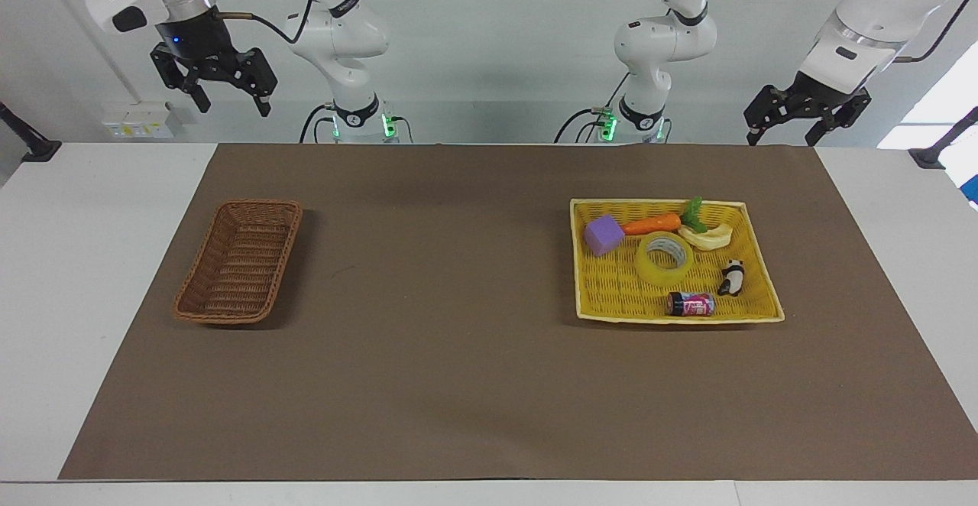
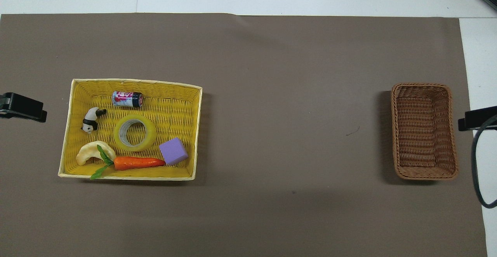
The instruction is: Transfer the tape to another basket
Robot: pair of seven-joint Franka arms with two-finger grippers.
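The yellow translucent tape roll [image 1: 664,258] lies flat in the middle of the flat yellow woven tray [image 1: 752,235], toward the left arm's end; it also shows in the overhead view [image 2: 134,133]. The dark brown wicker basket [image 1: 238,261] stands empty toward the right arm's end, and shows in the overhead view [image 2: 424,131]. My left gripper [image 1: 783,137] hangs open and empty, high over the table edge near the tray's corner. My right gripper [image 1: 234,105] hangs open and empty, high over the table edge by the basket.
In the tray with the tape lie a purple cube [image 1: 603,235], a carrot [image 1: 652,223], a pale banana-like piece [image 1: 708,238], a panda figure [image 1: 732,277] and a small can [image 1: 690,304]. A brown mat [image 1: 458,353] covers the table.
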